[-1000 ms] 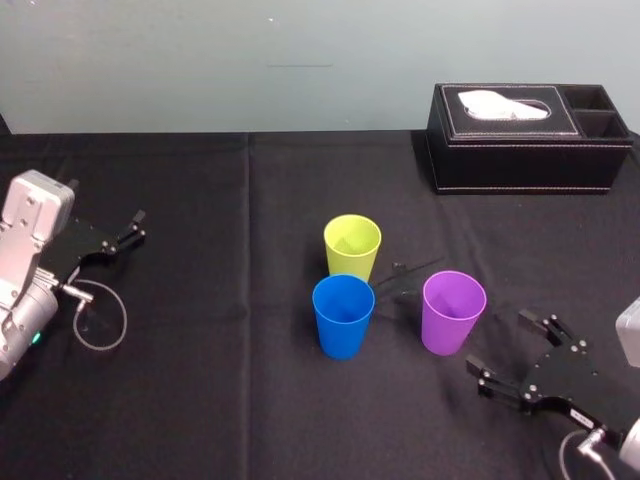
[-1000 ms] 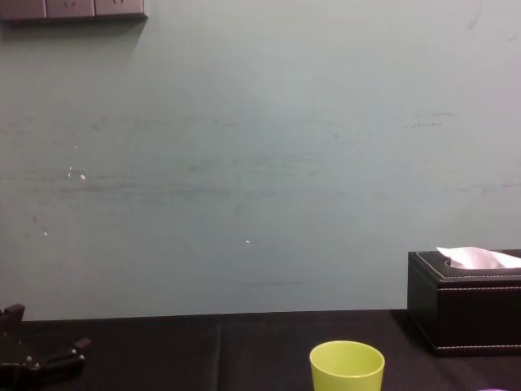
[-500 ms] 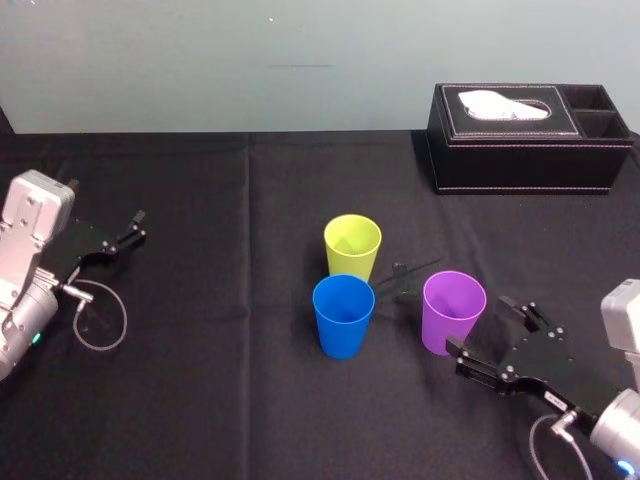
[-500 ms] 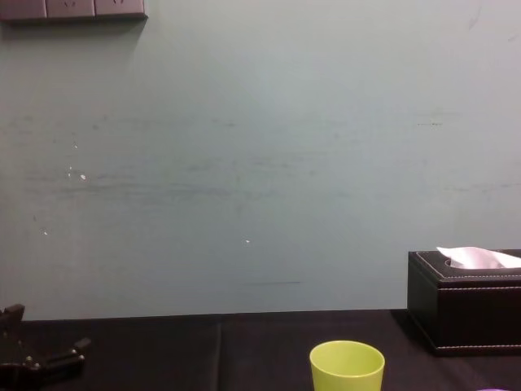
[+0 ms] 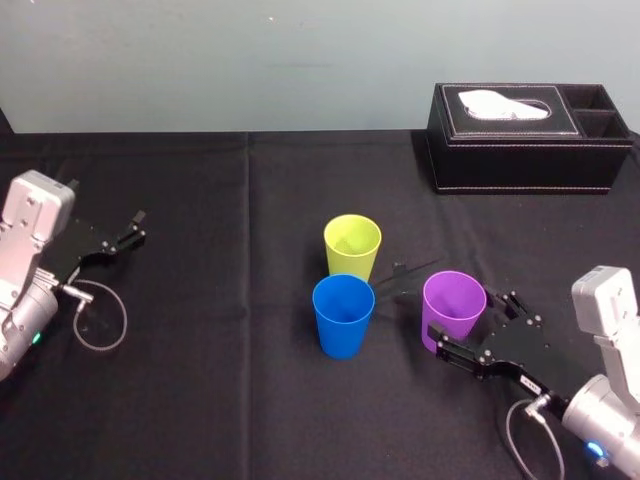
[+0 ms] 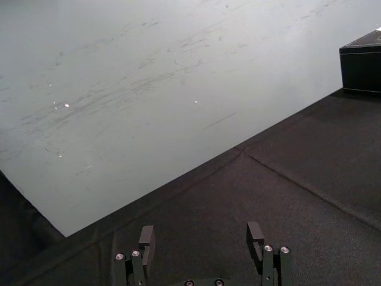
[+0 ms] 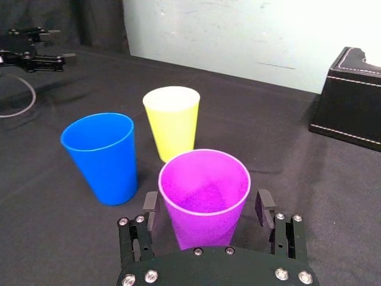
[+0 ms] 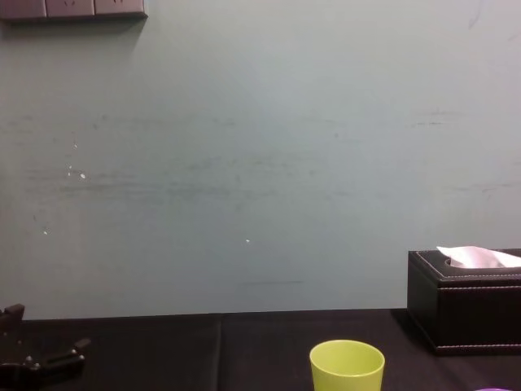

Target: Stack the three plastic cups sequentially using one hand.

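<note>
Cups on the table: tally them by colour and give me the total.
Yellow-green cup: 1
Blue cup: 1
Purple cup: 1, standing between the open fingers of the right gripper
Total: 3 cups, all upright and none stacked

— Is there any writing you can read off these views?
— No, you have nothing legible here. You see a small white label (image 5: 526, 379) on the body of the right gripper (image 5: 468, 322), but its print is too small to make out
— So you get no brand or number from it?
— None that you can read
</note>
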Available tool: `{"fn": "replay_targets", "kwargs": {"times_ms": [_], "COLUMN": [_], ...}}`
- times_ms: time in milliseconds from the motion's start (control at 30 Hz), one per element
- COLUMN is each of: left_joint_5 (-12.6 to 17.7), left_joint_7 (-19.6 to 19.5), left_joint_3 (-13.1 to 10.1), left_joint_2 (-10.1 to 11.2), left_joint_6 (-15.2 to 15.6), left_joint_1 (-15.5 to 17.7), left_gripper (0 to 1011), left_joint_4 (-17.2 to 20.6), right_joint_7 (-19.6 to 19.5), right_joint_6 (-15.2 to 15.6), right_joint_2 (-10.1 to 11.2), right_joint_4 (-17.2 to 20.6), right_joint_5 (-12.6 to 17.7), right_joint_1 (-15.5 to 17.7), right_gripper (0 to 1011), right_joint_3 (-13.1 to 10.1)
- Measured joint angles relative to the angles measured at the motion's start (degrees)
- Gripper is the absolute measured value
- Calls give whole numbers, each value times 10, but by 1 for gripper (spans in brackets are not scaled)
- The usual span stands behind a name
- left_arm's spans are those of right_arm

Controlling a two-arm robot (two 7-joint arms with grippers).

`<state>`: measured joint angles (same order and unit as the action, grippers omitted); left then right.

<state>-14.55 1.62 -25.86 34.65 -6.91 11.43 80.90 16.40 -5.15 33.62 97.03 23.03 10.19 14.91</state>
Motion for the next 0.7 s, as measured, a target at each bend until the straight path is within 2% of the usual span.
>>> {"fn": "replay_targets", "kwargs": {"times_ms": [200, 700], "left_joint_5": [0, 0], "left_joint_7": [0, 0], "left_joint_3": [0, 0], "left_joint_2": [0, 0], "left_joint_6": [0, 0], "left_joint_1": [0, 0], "left_gripper": [1011, 1011], "left_joint_4": [0, 0], "right_joint_7": [-6, 7], "right_joint_6": [7, 15], "right_joint_2": [-18, -48], "right_joint_4": [-10, -23], "right_joint_5": [-17, -33], "right_joint_1": [-12, -27], "right_gripper": [1003, 1002], "right_joint_3": [-1, -6]}}
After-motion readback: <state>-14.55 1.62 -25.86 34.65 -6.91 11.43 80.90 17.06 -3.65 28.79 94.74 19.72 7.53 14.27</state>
